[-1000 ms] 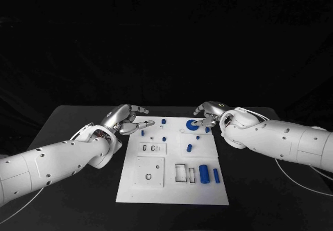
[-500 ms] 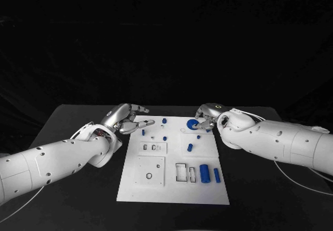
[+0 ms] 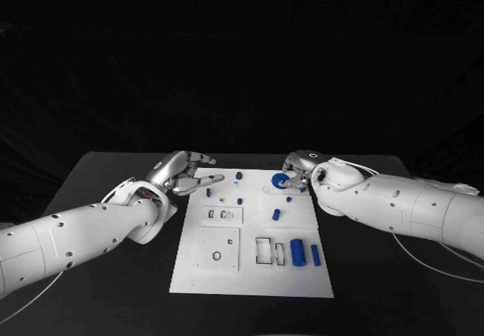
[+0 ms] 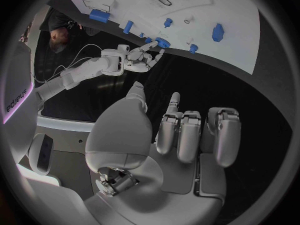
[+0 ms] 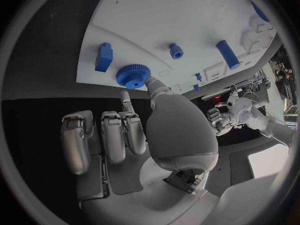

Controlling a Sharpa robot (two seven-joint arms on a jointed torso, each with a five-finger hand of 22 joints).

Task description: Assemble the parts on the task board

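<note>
Task board: white plate, centre of the black desk.
Left hand: upper left of board, fingers curled, holding nothing.
Right hand: fingertip touching blue gear, upper right; grip unclear.
Nearby: blue cylinder, lower right.

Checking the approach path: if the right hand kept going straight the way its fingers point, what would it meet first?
Most likely the blue gear: the right hand has a fingertip at its rim already; contact looks likely, but depth is unclear.

Left hand empty, fingers curled; right hand fingers curled.
</note>
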